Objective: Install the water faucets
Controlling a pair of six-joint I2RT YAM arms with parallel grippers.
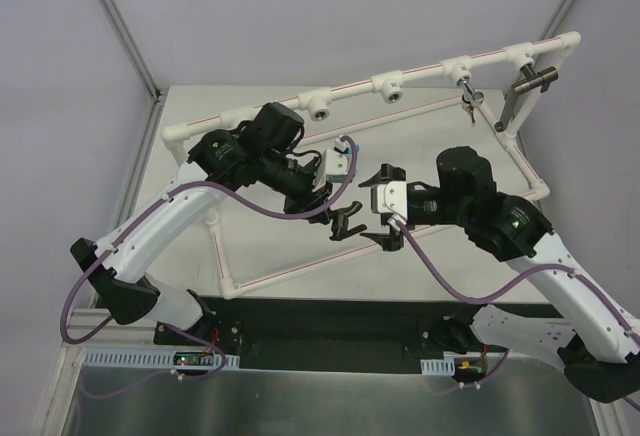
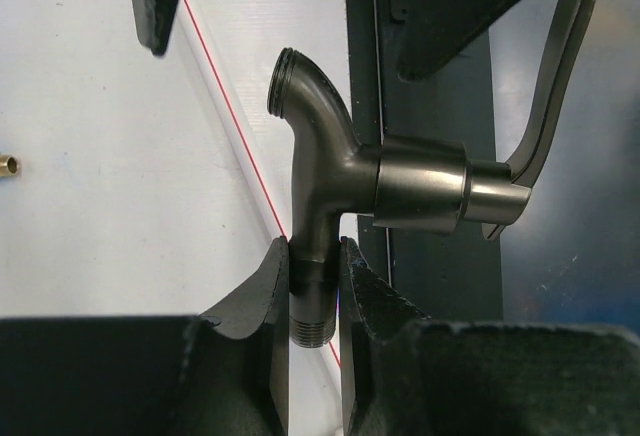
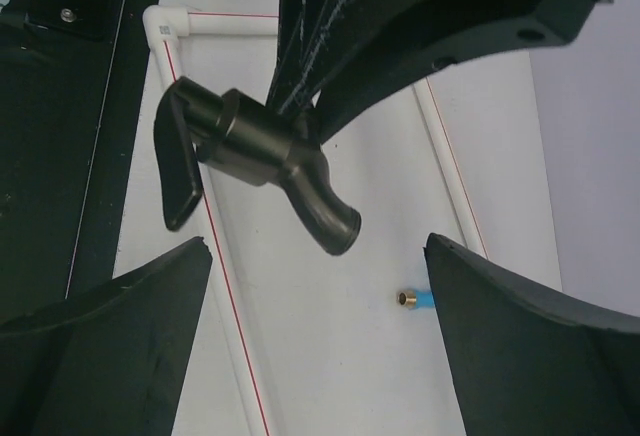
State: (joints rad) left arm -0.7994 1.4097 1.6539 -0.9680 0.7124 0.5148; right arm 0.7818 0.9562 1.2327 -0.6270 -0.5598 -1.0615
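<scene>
My left gripper (image 1: pixel 335 211) (image 2: pixel 313 246) is shut on the threaded stem of the dark grey metal faucet (image 1: pixel 350 226) (image 2: pixel 400 181) and holds it above the table. Its bent spout points up-left and its lever right in the left wrist view. My right gripper (image 1: pixel 376 206) (image 3: pixel 318 241) is open and empty, facing the faucet (image 3: pixel 270 151), whose spout end sits just above the gap between the fingertips. A small blue piece with a brass tip (image 3: pixel 413 299) lies on the table, mostly hidden behind my right finger. Only its brass end (image 2: pixel 8 164) shows in the left wrist view.
The white pipe frame (image 1: pixel 345 86) with round threaded sockets runs along the back and sides of the table. A small dark fitting (image 1: pixel 468 98) hangs from one socket at back right. A dark handled part (image 1: pixel 533 78) sits on the right corner.
</scene>
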